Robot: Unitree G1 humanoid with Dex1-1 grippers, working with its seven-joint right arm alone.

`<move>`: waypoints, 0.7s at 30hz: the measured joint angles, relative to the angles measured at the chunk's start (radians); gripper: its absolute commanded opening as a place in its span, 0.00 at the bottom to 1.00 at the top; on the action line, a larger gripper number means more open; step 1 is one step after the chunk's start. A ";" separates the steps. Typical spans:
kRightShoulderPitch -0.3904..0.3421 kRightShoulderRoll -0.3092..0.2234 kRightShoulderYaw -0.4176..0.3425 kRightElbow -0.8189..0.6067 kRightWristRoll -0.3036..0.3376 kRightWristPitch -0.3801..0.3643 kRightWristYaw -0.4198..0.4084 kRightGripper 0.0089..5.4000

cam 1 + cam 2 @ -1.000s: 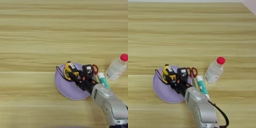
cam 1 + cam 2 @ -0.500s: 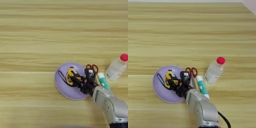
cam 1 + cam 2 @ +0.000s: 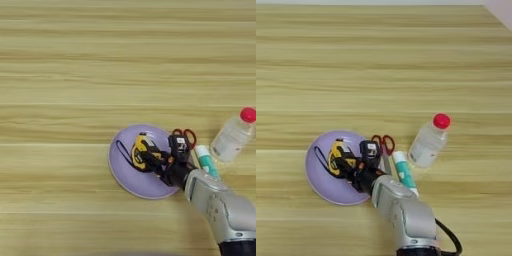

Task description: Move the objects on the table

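Note:
The yellow-and-black tape measure (image 3: 141,152) sits low over the middle of a round purple plate (image 3: 125,175). Its black loop strap (image 3: 122,152) trails to the left on the plate. My right gripper (image 3: 159,161) comes in from the lower right and is around the tape measure's right side; its silver forearm (image 3: 220,210) crosses the plate's right rim. The white tube with a teal-green band (image 3: 206,161) lies on the table (image 3: 75,75) just right of the plate, close beside the forearm.
Red-handled scissors (image 3: 184,135) lie at the plate's upper right rim, partly behind the gripper. A clear bottle with a red cap (image 3: 231,140) stands further right. Bare wooden tabletop stretches left of and beyond the plate.
The gripper has carried the tape measure slightly lower over the plate's middle. Scissors, tube and bottle have not moved.

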 measured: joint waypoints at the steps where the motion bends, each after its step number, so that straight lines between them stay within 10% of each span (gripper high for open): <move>1: 0.000 -0.005 0.010 0.003 -0.011 -0.005 -0.002 0.56; 21: 0.009 -0.020 0.034 0.025 -0.049 -0.035 -0.017 0.89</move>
